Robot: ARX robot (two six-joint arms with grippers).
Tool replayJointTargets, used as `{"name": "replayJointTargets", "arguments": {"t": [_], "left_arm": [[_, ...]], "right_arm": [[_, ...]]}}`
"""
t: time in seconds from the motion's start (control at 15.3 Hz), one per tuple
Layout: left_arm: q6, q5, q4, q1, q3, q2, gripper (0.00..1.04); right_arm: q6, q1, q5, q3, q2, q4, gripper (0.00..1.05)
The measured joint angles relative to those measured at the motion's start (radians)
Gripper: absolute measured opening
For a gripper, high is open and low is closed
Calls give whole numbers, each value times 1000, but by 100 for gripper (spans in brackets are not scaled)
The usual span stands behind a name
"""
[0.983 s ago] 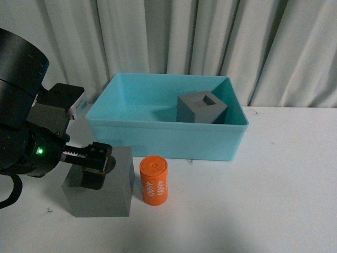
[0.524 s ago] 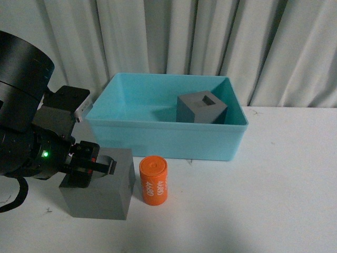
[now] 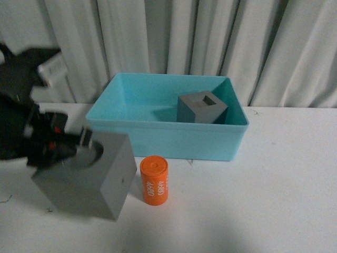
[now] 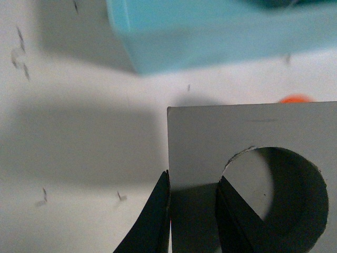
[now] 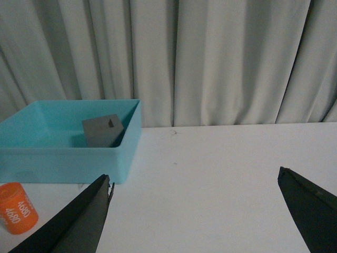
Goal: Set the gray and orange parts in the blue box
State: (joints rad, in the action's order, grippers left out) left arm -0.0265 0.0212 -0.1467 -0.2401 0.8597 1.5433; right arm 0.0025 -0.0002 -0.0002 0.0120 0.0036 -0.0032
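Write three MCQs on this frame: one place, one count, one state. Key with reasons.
1. Where is the gray cube with the rectangular recess? A) on bare tabletop B) inside the blue box C) in a gripper
2. How many orange cylinders show? A) one B) two C) none
3. The left gripper is: A) open B) out of view C) shut on the gray cube with the round recess
Key: 1 B, the box walls surround it; 2 A, a single one stands on the table before the box; 3 C, the left wrist view shows it clamping the cube's wall beside the recess.
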Motion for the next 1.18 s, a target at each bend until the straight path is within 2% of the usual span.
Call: {"name": "replayJointTargets", "arguments": {"t": [0.26, 0.46, 0.52, 0.72, 1.18], "left_arm": [[-29, 12, 3, -37, 280, -40, 19], [-14, -24, 73, -89, 444, 103, 19], [29, -67, 140, -89, 480, 228, 19], [117, -123, 175, -67, 525, 406, 19], [140, -153, 164, -24, 616, 572, 19]], "right_arm": [[0, 0, 0, 0, 0, 0, 98], [0, 0, 0, 0, 0, 0, 98], [0, 0, 0, 0, 0, 0, 98], [0, 0, 0, 0, 0, 0, 98], [0, 0, 0, 0, 0, 0, 98]]}}
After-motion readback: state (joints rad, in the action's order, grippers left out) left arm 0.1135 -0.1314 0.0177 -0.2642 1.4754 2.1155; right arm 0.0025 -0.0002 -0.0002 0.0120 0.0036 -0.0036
